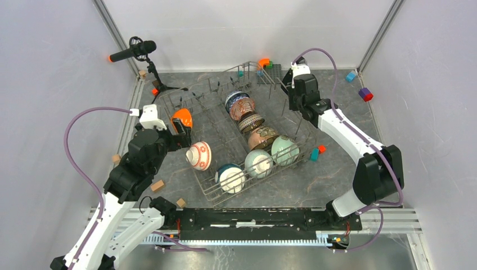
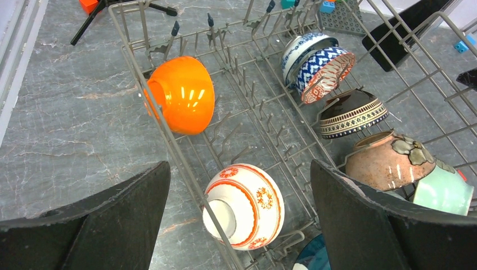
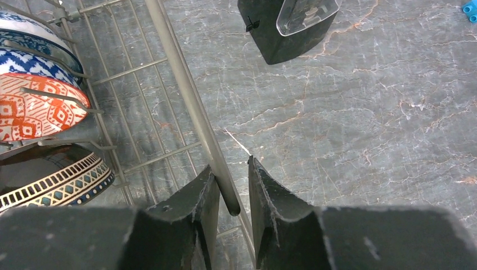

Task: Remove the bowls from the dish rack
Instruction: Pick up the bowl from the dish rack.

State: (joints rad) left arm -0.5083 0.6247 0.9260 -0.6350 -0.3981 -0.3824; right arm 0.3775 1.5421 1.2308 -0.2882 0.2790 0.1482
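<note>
The dish rack (image 1: 216, 140) is a grey wire basket in the middle of the table. Down its right side stand a blue-white bowl (image 1: 236, 99), a red-lattice bowl (image 1: 243, 109), a striped bowl (image 1: 251, 122), a tan bowl (image 1: 262, 136), a mint green bowl (image 1: 284, 150), a white bowl (image 1: 259, 163) and a teal bowl (image 1: 230, 178). A red-floral bowl (image 2: 244, 205) lies on its side at the rack's left wall, and an orange bowl (image 2: 183, 94) lies beyond it. My left gripper (image 2: 241, 166) is wide open near the orange bowl. My right gripper (image 3: 230, 164) is opening around the rack's right rim wire (image 3: 194, 107).
A microphone on a tripod (image 1: 135, 50) stands at the back left. Small coloured blocks lie at the back (image 1: 264, 63), at the far right (image 1: 365, 94) and beside the rack's right side (image 1: 318, 152). Wooden blocks (image 1: 157, 185) lie near the left arm. Walls enclose the table.
</note>
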